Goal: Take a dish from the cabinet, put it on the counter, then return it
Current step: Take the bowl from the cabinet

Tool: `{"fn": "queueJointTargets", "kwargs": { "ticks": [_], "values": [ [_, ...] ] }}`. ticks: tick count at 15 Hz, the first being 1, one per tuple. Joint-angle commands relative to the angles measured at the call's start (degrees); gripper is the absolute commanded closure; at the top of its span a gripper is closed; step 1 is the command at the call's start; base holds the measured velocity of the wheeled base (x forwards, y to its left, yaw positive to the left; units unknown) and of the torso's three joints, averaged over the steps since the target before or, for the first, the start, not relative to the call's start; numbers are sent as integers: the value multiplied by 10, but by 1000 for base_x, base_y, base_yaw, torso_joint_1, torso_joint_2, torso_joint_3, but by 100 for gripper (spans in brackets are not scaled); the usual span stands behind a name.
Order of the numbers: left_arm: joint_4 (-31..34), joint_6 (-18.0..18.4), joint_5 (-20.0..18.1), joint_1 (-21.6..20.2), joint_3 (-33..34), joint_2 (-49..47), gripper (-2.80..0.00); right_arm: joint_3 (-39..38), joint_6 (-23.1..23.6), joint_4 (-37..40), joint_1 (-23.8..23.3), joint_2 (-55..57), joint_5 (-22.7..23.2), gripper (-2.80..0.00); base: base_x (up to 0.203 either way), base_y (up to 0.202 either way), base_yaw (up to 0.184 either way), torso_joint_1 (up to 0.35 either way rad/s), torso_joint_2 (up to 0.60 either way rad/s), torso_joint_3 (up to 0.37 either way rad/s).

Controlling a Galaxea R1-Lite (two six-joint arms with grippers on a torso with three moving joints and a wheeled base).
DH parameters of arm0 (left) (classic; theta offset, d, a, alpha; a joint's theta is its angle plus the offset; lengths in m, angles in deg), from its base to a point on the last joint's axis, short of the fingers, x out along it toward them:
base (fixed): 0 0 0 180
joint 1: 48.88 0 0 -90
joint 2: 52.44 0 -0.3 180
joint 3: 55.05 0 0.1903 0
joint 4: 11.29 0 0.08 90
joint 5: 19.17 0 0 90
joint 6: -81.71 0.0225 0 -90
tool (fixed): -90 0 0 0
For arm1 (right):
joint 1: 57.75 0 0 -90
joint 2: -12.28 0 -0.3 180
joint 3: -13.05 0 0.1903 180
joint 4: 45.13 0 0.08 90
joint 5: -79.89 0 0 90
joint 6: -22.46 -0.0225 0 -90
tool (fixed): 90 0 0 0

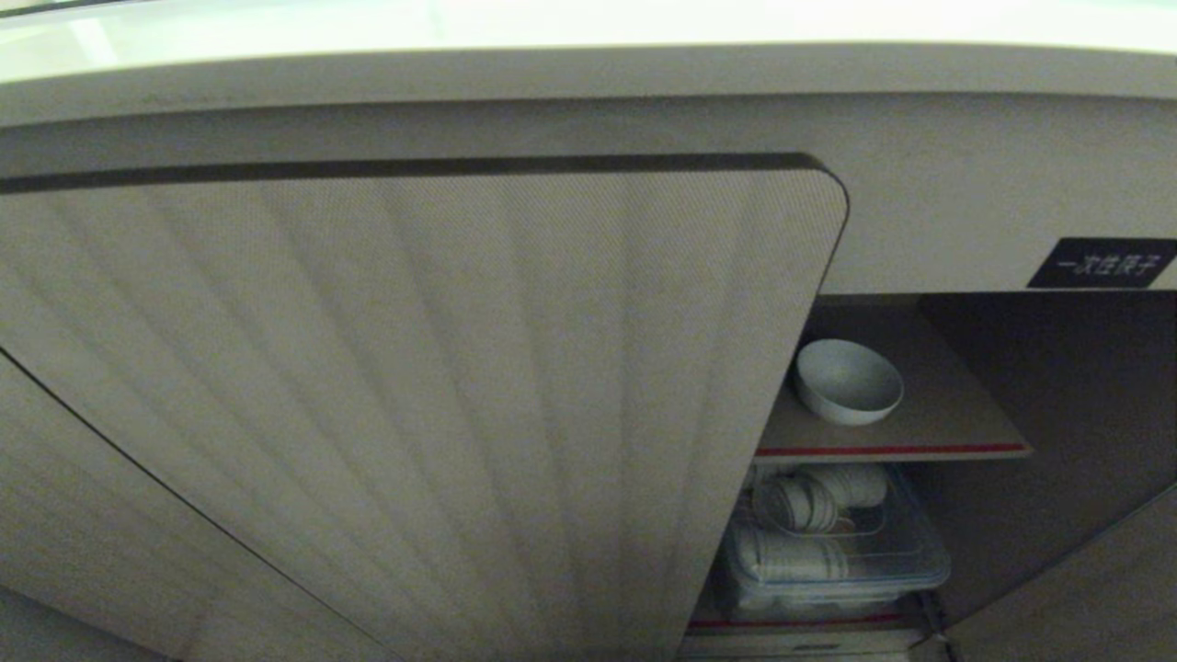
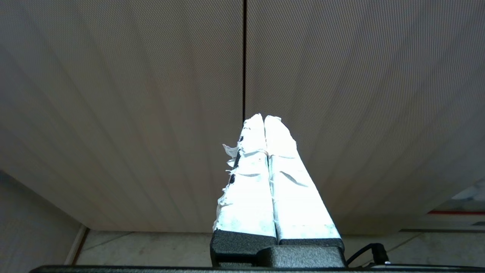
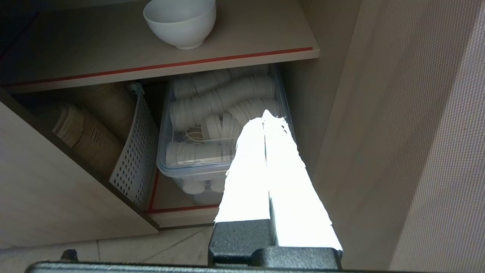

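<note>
the ribbed door [image 1: 414,414] hides the left part of the cabinet [image 1: 919,230] inside, and the head picture's left and bottom edges cut it. behind its edge the clear box [image 1: 883,561] of white lids is half hidden. the black label [image 1: 1102,263] reads 一次性筷子 (disposable chopsticks). the upper edge of the right wrist picture cuts the bowl [image 3: 180,22].

One white bowl [image 1: 848,381] on the upper shelf [image 1: 956,418] of the cabinet [image 1: 919,230]; two red-edged shelves in all, the lower one [image 3: 178,209] holding one clear plastic bin [image 3: 223,129] packed with stacked white lids or cups, too many to count. One white perforated basket [image 3: 138,159] beside the bin, with one stack of tan discs [image 3: 81,132] just past it. One black label [image 1: 1102,263]. Two ribbed doors [image 2: 121,113] meet at one seam. Two grippers: left gripper [image 2: 263,117], right gripper [image 3: 266,113], two taped fingers each.
</note>
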Motion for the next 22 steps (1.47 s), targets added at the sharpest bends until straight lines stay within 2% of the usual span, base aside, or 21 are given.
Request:
{"fn": "queueJointTargets", "kwargs": {
  "ticks": [1,22],
  "values": [
    [0,0,0,0,0,0,0,0,0,0,0,0,0,0,0,0,0,0,0,0],
    [0,0,0,0,0,0,0,0,0,0,0,0,0,0,0,0,0,0,0,0]
  ]
}}
